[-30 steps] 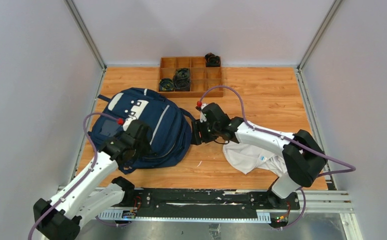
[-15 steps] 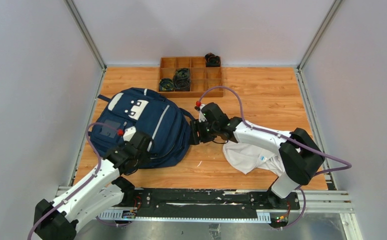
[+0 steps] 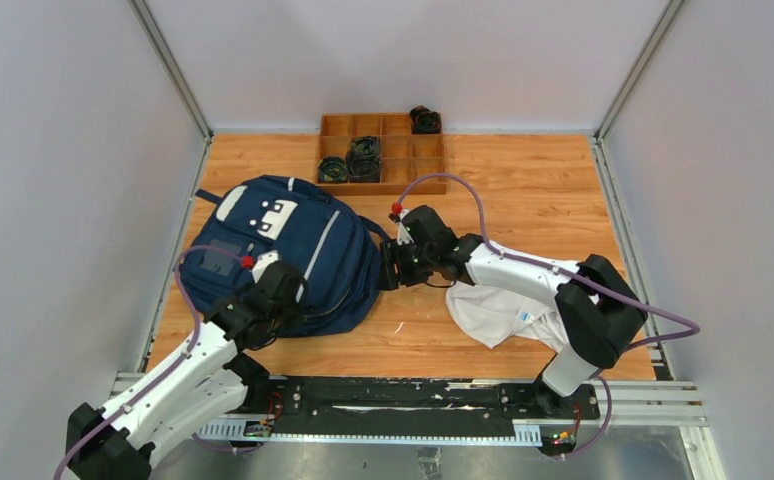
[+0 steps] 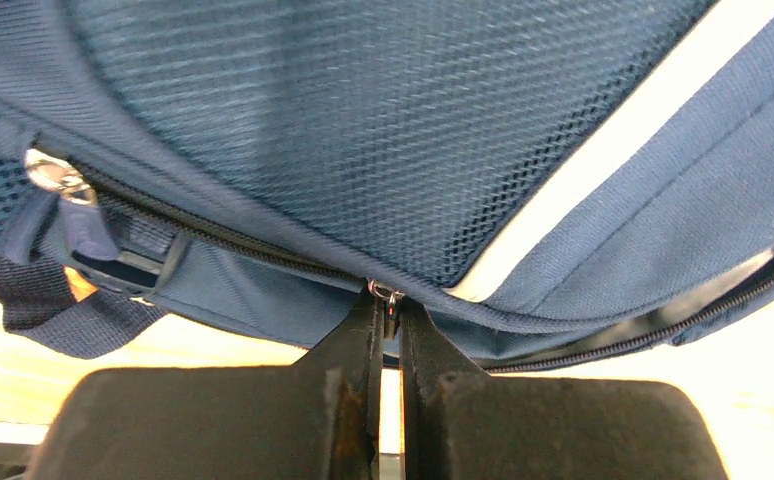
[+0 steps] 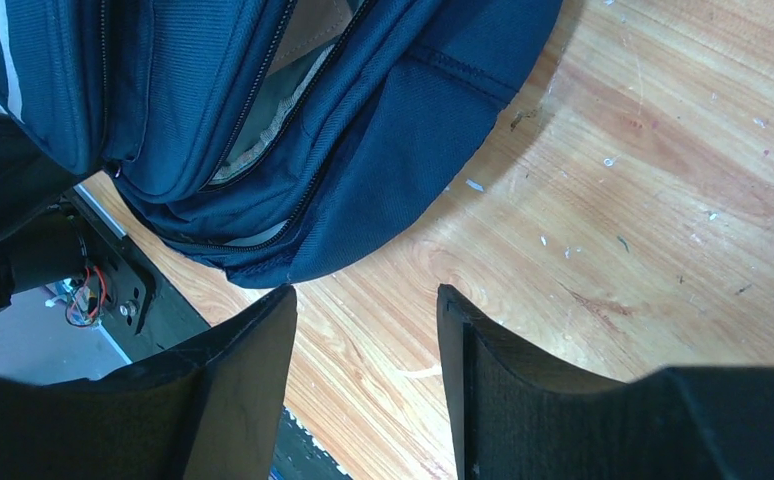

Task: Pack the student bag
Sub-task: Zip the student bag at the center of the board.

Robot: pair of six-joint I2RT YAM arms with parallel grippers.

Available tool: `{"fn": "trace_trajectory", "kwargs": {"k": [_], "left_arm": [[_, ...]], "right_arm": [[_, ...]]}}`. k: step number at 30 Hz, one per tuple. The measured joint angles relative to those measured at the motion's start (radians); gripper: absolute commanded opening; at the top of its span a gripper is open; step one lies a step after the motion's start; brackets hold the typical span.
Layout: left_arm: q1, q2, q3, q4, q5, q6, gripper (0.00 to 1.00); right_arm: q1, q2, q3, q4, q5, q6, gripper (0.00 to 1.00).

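Observation:
The student bag (image 3: pixel 303 240) is a navy backpack with light stripes, lying flat on the left of the wooden table. My left gripper (image 3: pixel 285 296) is at its near edge. In the left wrist view this gripper (image 4: pixel 388 310) is shut on a small metal zipper pull (image 4: pixel 390 298) hanging from the bag (image 4: pixel 383 150). My right gripper (image 3: pixel 388 266) stands open just right of the bag, low over the table. In the right wrist view its jaws (image 5: pixel 365 292) hold nothing. A zip gap in the bag (image 5: pixel 213 90) shows grey lining (image 5: pixel 283 100).
A white cloth garment (image 3: pixel 498 310) lies under the right arm's forearm. At the back stands a wooden divided tray (image 3: pixel 433 185) with dark rolled items (image 3: pixel 363 160) in some compartments. Grey walls close in both sides.
My left gripper slid toward the bag's near edge and went from open to shut on the zipper pull. The right arm has hardly moved.

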Motion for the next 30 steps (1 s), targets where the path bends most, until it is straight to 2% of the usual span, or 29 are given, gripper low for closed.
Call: {"fn": "trace_trajectory", "kwargs": {"k": [5,12,13,15,18,20,24,27,30], "left_arm": [[-0.049,0.075,0.042,0.012,0.080,0.046,0.00],[-0.212,0.267,0.213,0.018,0.107,0.092,0.02],[-0.229,0.301,0.239,0.028,0.107,0.095,0.11],[-0.249,0.364,0.285,0.058,0.122,0.102,0.34],[-0.260,0.418,0.335,0.096,0.165,0.123,0.57],[-0.267,0.420,0.363,0.110,0.179,0.137,0.64],[-0.268,0.348,0.397,0.080,0.145,0.148,0.63],[-0.267,0.253,0.398,0.017,0.091,0.111,0.70],[-0.253,0.140,0.362,-0.021,0.050,0.026,0.73]], "right_arm": [[0.000,0.015,0.000,0.009,-0.009,0.015,0.57],[0.000,0.069,-0.032,0.074,-0.031,0.059,0.56],[0.000,0.077,-0.042,0.082,-0.034,0.068,0.56],[0.000,0.089,-0.059,0.093,-0.035,0.082,0.56],[-0.006,0.078,-0.073,0.091,-0.033,0.086,0.56],[-0.007,0.051,-0.073,0.076,-0.023,0.070,0.56],[-0.006,-0.056,-0.078,0.046,0.004,0.006,0.56],[0.003,-0.157,-0.095,0.053,0.026,-0.060,0.56],[0.071,-0.233,-0.112,0.069,0.074,-0.145,0.56]]}}
